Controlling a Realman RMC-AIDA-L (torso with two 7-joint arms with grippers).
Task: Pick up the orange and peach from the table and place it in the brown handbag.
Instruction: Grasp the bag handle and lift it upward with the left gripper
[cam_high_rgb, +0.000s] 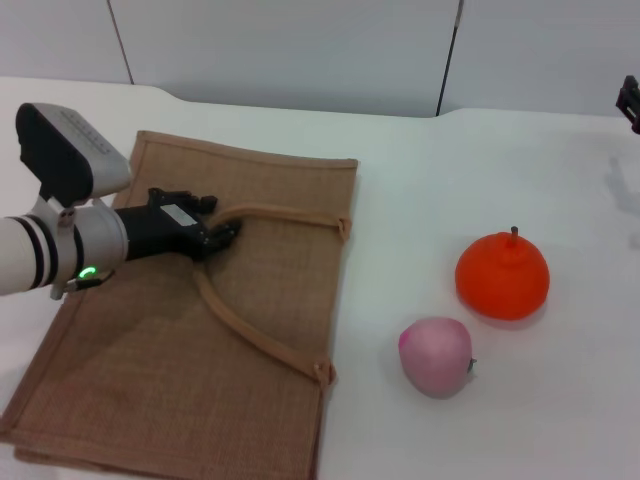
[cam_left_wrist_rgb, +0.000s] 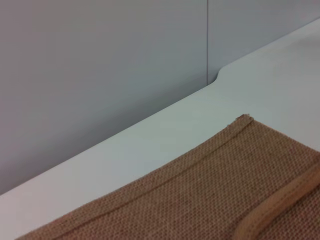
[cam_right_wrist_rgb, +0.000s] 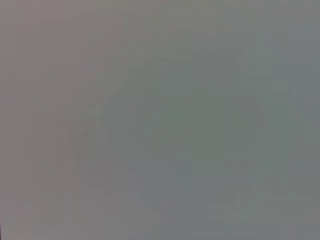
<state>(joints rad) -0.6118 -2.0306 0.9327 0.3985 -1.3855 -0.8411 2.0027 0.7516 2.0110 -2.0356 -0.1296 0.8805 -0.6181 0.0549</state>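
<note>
The brown handbag (cam_high_rgb: 190, 340) lies flat on the white table at the left, its woven corner also showing in the left wrist view (cam_left_wrist_rgb: 200, 195). My left gripper (cam_high_rgb: 222, 238) rests over the bag's upper part, part open at the bend of a tan loop handle (cam_high_rgb: 265, 345), which runs off in a V toward the bag's opening edge. The orange (cam_high_rgb: 502, 276) sits on the table to the right of the bag. The pale pink peach (cam_high_rgb: 436, 355) lies just in front and left of it. My right gripper (cam_high_rgb: 628, 102) barely shows at the far right edge, well away from both fruits.
A grey wall (cam_high_rgb: 300, 50) runs behind the table's (cam_high_rgb: 430, 180) rear edge. The right wrist view shows only a plain grey surface. Bare white tabletop lies between the bag and the fruits.
</note>
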